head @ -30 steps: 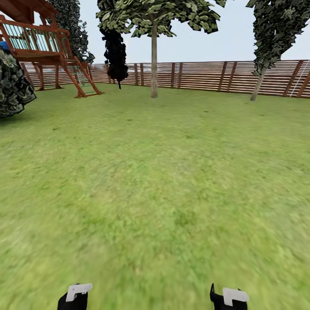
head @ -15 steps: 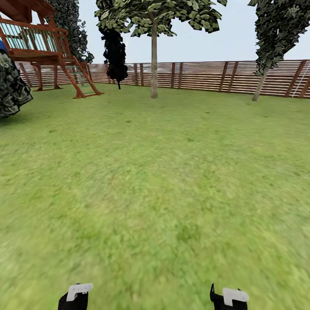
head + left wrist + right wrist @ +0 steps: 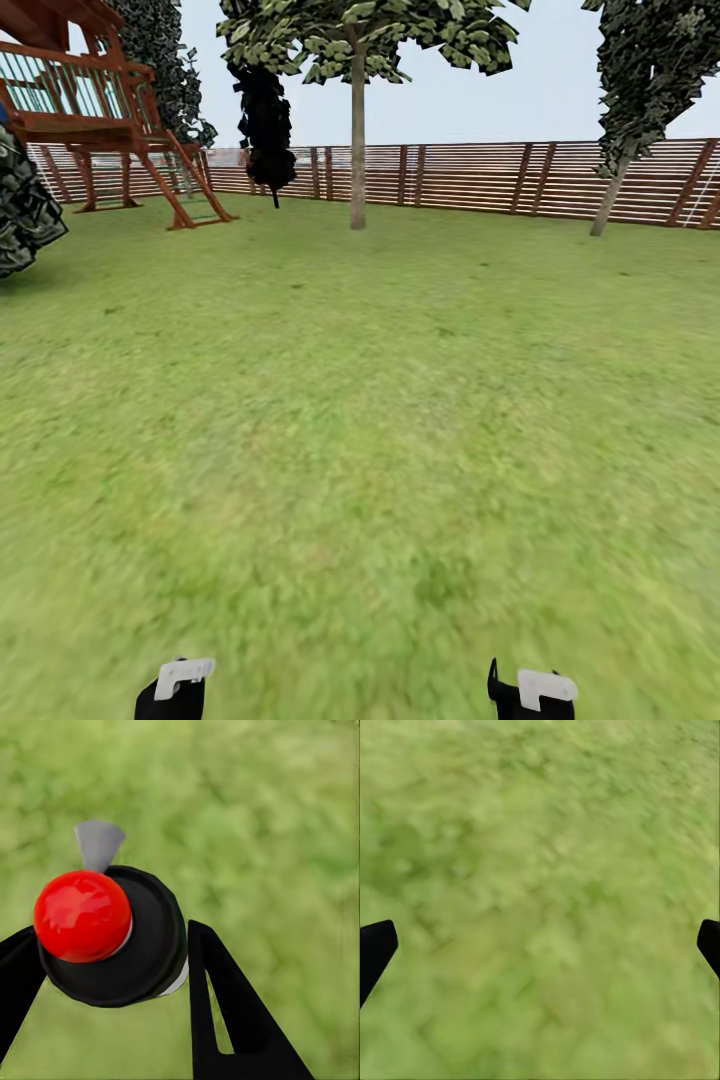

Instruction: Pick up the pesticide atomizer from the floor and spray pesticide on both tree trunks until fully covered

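We saw only the rear of our left gripper (image 3: 175, 688) and right gripper (image 3: 530, 692), cut off at the head view's lower edge. The left wrist view showed the left jaws clamped on the pesticide atomizer (image 3: 112, 934), its body hidden below its cap and red knob. The right fingertips (image 3: 375, 949) stood wide apart over the lawn (image 3: 360, 420). Several trees (image 3: 357, 110) stood ahead, one fence (image 3: 470, 178) behind them.

Flat, even daylight (no hard shadows) over a smeared, blurry lawn (image 3: 380, 420); the distant fence (image 3: 470, 178) renders sharper.
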Tool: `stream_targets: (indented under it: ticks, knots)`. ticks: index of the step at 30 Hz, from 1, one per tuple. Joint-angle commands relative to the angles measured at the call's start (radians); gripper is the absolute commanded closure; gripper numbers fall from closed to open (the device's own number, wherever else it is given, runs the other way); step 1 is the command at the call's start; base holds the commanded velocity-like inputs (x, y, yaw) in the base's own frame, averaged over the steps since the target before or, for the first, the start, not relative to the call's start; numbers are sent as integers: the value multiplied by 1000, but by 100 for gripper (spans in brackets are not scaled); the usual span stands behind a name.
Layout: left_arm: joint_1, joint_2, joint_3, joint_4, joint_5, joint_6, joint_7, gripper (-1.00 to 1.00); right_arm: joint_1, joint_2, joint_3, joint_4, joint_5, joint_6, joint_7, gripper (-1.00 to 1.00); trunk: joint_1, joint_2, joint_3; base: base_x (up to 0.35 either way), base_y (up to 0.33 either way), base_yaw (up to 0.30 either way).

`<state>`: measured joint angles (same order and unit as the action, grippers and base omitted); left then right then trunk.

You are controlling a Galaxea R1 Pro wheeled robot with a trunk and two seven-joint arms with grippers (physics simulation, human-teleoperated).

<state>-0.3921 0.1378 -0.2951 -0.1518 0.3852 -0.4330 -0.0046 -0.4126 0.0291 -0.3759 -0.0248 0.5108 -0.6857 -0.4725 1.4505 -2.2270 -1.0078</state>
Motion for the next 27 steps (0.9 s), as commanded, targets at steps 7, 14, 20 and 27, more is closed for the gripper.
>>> stream_targets:
  ticks: [7,14,20,27]
  knots:
    - [0,0,0,0,0,0,0,100,0,0,0,0,0,0,0,-100,0,0,0,340,0,0]
    - [0,0,0,0,0,0,0,100,0,0,0,0,0,0,0,-100,0,0,0,340,0,0]
    - [1,0,0,0,0,0,0,100,0,0,0,0,0,0,0,-100,0,0,0,340,0,0]
    - [0,0,0,0,0,0,0,100,0,0,0,0,0,0,0,-100,0,0,0,340,0,0]
